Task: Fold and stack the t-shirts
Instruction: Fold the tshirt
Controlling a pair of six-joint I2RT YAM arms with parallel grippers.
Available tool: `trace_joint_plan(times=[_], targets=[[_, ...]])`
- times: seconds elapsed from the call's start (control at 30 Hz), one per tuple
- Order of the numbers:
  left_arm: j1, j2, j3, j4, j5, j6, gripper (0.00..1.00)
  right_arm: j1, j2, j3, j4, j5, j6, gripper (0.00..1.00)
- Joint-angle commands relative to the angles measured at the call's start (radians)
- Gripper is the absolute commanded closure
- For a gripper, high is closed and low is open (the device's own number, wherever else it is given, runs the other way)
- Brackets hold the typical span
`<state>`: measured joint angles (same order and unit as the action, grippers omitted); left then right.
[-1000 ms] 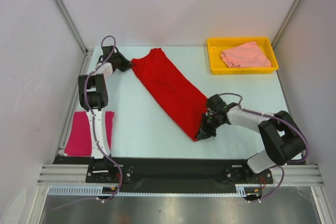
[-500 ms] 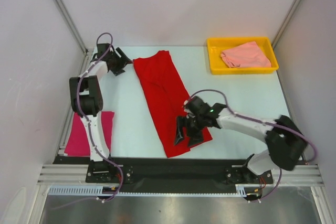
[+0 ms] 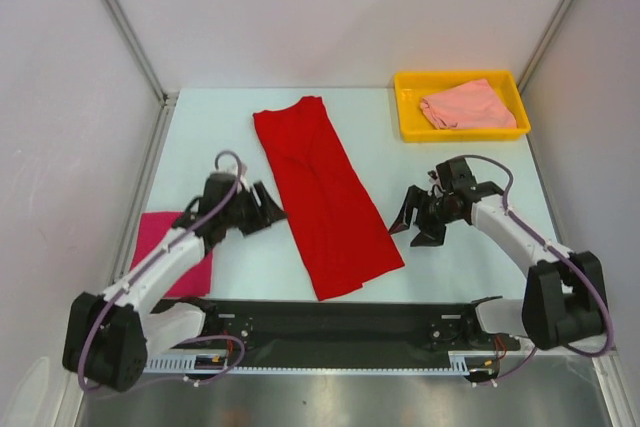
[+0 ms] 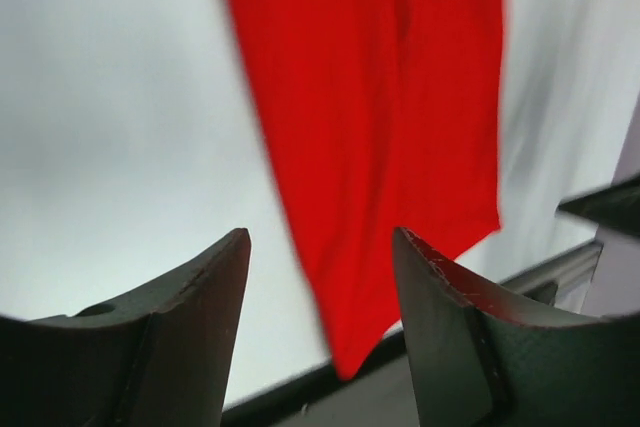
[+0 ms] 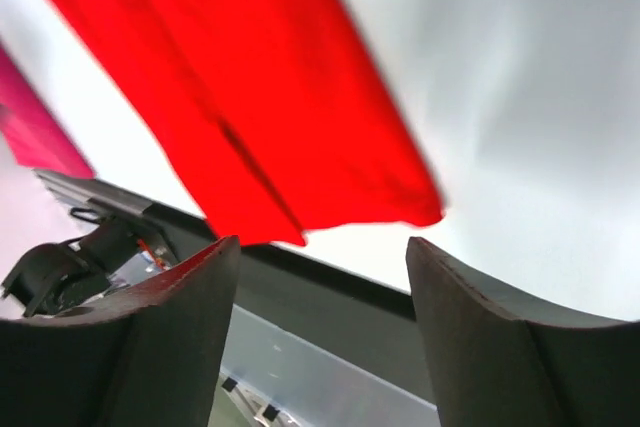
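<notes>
Left arm lies low, running from its base at the near-left corner diagonally across the magenta pink folded cloth t-shirt (image 3: 158,229). The left gripper (image 3: 272,209) points right, just beside the left edge of the bright red cloth t-shirt (image 3: 325,197) without touching it. In the left wrist view its fingers (image 4: 190,327) stand apart with nothing between them. Right arm reaches from the near-right corner up and leftward. The right gripper (image 3: 406,231) points left, near the red shirt's right edge, and its dark fingers (image 5: 480,347) are spread and empty. The red shirt lies flat as a long narrow strip, running diagonally down the middle of the pale table (image 3: 220,137). The pale salmon pink cloth t-shirt (image 3: 465,105) sits crumpled in the yellow plastic tray (image 3: 404,107) at the far right.
</notes>
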<state>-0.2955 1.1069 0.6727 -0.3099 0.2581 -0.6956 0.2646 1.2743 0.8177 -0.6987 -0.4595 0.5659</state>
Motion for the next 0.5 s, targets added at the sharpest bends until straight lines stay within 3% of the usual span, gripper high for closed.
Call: trace_joint_plan(times=[0.0, 0.1, 0.33, 0.47], targets=[[-0.063, -0.122, -0.209, 0.078, 0.026, -0.238, 0.36, -0.027, 0.089, -0.006, 0.076, -0.018, -0.069, 0.28], [-0.093, -0.171, -0.301, 0.132, 0.052, -0.288, 0.36, -0.033, 0.158, -0.012, 0.097, -0.002, -0.109, 0.3], [-0.191, -0.079, -0.338, 0.204, 0.066, -0.324, 0.33, -0.044, 0.227, -0.06, 0.108, 0.027, -0.187, 0.39], [-0.295, -0.12, -0.407, 0.265, -0.008, -0.441, 0.37, -0.044, 0.279, -0.063, 0.136, 0.001, -0.212, 0.52]])
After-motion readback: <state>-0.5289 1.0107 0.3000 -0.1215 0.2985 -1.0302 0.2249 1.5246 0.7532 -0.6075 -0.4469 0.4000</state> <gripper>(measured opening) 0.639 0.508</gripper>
